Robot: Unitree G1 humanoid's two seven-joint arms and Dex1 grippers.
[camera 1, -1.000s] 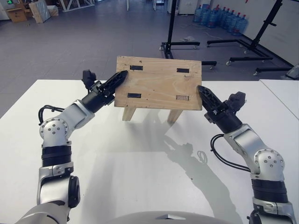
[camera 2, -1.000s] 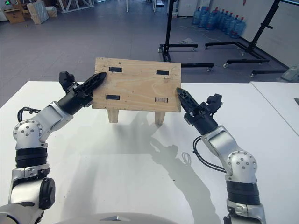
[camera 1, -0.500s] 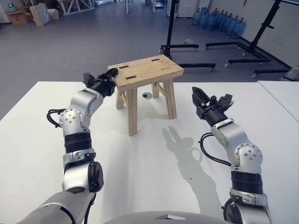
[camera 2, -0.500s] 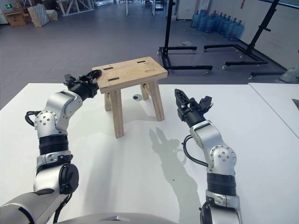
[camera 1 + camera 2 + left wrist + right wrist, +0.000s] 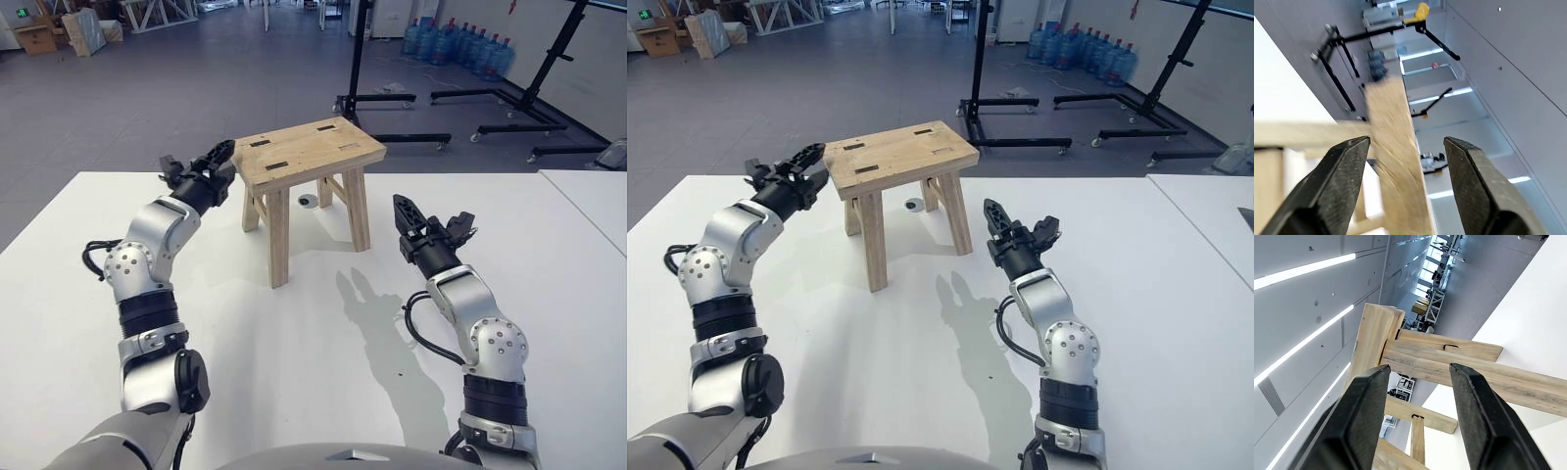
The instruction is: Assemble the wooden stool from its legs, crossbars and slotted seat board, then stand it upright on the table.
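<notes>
A pale wooden stool [image 5: 312,152] with a rectangular slotted seat board [image 5: 901,153] stands upright on the flat white table [image 5: 294,352], just above the middle of the eye views; its splayed wooden legs [image 5: 278,235] rest on the tabletop and the seat lies level on top, four dark slots showing in its face; in the right wrist view, plain wooden crossbars [image 5: 1449,367] run between the legs under the seat. The left gripper [image 5: 225,160] is held at seat height just beside the seat's left end, in the upper left of the eye views; its two black fingers [image 5: 1347,171] are spread apart and grasp nothing; in the left wrist view the seat's edge shows through the gap between them, and whether either finger touches the wood cannot be told. The right gripper [image 5: 1420,369] sits right of centre in the eye views, raised above the table and apart from the stool's right legs, pointing up and towards them; its jaws are likewise released, the two dark fingers standing wide with the stool's frame visible between them. A small round object [image 5: 308,201] lies on the table behind the stool, seen between its legs. Beyond the table's far edge is a grey floor with black wheeled stands [image 5: 392,93] along the top of the frame, a row of blue water jugs [image 5: 460,39] in the upper right corner and cardboard boxes [image 5: 39,29] in the upper left.
</notes>
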